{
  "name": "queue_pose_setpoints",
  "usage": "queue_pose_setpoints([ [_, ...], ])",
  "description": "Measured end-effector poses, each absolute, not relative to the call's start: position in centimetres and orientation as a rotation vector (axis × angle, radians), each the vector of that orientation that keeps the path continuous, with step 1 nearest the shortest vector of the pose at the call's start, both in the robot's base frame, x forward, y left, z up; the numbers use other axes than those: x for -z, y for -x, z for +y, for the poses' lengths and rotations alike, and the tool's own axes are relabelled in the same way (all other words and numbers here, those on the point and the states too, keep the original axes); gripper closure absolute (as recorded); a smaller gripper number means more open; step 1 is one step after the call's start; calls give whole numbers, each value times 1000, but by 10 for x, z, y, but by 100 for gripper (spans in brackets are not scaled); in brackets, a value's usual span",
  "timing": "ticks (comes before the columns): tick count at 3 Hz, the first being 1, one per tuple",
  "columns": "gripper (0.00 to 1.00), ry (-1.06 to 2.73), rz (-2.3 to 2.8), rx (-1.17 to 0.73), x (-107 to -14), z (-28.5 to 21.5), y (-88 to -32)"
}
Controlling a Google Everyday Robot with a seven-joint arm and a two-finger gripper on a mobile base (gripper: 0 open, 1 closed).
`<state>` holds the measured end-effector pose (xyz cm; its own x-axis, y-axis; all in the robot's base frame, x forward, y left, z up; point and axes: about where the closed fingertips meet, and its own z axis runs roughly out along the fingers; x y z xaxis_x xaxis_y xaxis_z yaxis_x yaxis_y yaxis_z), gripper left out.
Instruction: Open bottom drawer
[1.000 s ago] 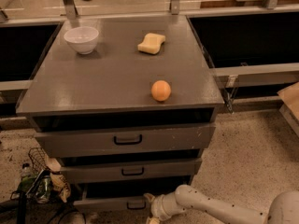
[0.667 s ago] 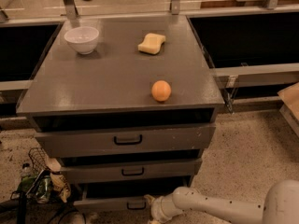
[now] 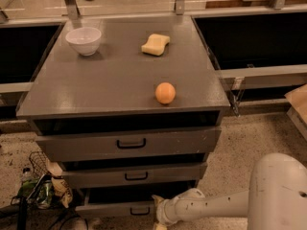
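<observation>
Though elbow (image 3: pixel 278 190) nearer now, gripper (image 3: pixel 158 212) still at bottom drawer (image 3: pixel 108 209) handle (image 3: pixel 139 210)

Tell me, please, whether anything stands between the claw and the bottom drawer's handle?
Nothing visible does. The claw sits low at the picture's bottom edge, just right of the small black loop handle on the thin flat grey bottom drawer. The floor clutter lies off to the drawer's left.
</observation>
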<state>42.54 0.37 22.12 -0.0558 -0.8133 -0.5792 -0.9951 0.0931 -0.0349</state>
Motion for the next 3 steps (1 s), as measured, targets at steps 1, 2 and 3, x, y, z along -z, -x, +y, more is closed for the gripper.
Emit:
queue_pose_setpoints([
  [1,0,1720,1997,-567,-212,8,-422],
  [2,0,1752,2018,-537,-188,15,-452],
  [3,0,1743,2022,-554,-185,18,-452],
])
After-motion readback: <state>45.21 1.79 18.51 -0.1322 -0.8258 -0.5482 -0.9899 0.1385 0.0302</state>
